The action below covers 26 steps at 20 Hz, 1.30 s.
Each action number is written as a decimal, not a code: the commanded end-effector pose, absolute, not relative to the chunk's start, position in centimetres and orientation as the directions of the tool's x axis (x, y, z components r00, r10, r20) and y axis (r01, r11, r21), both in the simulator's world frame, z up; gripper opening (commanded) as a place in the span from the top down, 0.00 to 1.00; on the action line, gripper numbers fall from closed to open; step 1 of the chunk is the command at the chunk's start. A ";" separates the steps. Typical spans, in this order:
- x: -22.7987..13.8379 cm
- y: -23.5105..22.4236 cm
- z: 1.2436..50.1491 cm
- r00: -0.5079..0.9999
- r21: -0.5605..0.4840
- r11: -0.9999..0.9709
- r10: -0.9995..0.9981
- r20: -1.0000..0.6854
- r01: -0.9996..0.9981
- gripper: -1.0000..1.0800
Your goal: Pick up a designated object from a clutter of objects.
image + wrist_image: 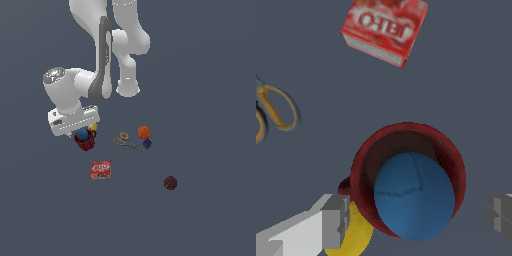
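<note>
A plain dark slate-blue bench [210,100] fills both views, no walls visible; the jaws [418,216] stand wide apart, fingers [336,221] flanking the blue ball [414,196] without touching it; the ball sits in the red mug [406,140], left of centre in the exterior view; a banana [356,235] lies beside the mug.

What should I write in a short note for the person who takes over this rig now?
Gripper: open, one finger on each side of the blue ball, holding nothing.
The blue ball sits in the red mug, and the banana lies against the mug.
Nearby: scissors, orange ball, purple cube, red-and-white box, maroon ball.
Done: approach above the ball.
Left: descend, close, lift.
</note>
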State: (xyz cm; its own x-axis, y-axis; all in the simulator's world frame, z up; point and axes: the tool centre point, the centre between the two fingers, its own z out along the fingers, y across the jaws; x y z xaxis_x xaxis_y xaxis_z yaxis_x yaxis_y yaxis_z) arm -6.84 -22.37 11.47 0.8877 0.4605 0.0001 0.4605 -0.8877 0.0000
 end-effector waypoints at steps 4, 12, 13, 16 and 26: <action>-6.9 -22.4 9.4 0.887 0.000 -0.887 0.462 0.000 0.462 0.04; -6.8 -22.4 9.0 0.887 0.000 -0.887 0.462 0.000 0.462 1.00; -6.8 -22.4 9.0 0.887 0.000 -0.887 0.462 0.000 0.462 1.00; -6.8 -22.4 9.0 0.887 0.000 -0.887 0.462 0.000 0.462 1.00; -7.0 -21.7 10.0 0.888 0.003 -0.888 0.461 0.002 0.461 1.00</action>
